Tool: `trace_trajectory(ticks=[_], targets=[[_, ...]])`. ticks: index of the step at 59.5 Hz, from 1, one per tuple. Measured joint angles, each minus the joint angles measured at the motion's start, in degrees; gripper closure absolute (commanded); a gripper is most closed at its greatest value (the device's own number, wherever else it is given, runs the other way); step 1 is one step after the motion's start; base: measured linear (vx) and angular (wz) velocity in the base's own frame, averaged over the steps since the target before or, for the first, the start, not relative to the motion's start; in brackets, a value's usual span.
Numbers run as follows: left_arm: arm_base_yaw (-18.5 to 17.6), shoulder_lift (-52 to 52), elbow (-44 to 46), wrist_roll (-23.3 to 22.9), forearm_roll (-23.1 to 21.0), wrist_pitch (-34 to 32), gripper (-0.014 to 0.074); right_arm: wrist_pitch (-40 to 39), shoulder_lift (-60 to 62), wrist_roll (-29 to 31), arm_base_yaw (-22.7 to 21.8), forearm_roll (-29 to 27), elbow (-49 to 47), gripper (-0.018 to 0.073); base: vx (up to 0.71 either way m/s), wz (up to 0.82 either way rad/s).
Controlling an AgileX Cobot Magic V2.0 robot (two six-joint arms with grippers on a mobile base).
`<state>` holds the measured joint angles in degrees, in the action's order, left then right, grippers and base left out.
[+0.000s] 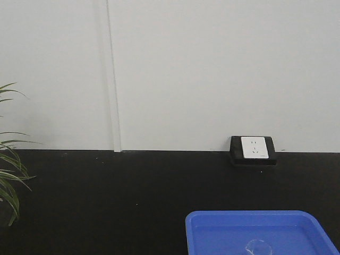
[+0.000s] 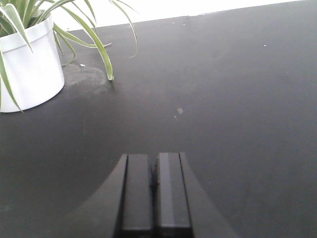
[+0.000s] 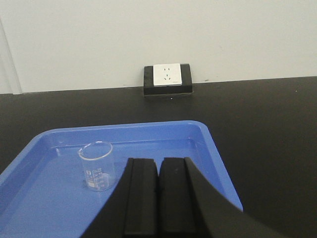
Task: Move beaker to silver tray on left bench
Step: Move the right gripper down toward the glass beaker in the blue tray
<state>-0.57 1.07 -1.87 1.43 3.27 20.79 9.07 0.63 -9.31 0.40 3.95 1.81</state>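
One beaker (image 3: 97,166) upright in one blue tray (image 3: 163,144); one potted plant (image 2: 29,64) on counter (image 2: 237,99). Closed together, empty: left fingers (image 2: 137,193), right fingers (image 3: 141,198).

beaker (image 3: 97,166): clear glass, white printed scale
blue tray (image 3: 163,146): bright blue
bench (image 2: 237,99): matte black
wall (image 1: 212,69): off-white
socket (image 3: 167,76): white plate, black housing
pot (image 2: 32,69): white
leaves (image 2: 12,17): green, paler stripes
left gripper (image 2: 154,191): black
right gripper (image 3: 158,198): black

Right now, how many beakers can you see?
1. The beaker stands upright inside the blue tray, towards its left side in the right wrist view. More beakers may sit outside these views.
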Motion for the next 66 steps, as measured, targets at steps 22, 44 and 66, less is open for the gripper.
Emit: trace_trajectory(ticks=[22,44,66], targets=[[0.0,0.0,0.0,0.0,0.0,0.0,0.0595,0.0,0.0,0.0,0.0,0.0,0.0,0.0571,0.0,0.0],[0.0,0.0,0.0,0.0,0.0,0.0,0.0595,0.0,0.0,0.0,0.0,0.0,0.0,0.0571,0.0,0.0],[0.0,0.0,0.0,0.0,0.0,0.0,0.0595,-1.34,0.0,0.0,0.0,0.0,0.0,0.0571,0.0,0.0]])
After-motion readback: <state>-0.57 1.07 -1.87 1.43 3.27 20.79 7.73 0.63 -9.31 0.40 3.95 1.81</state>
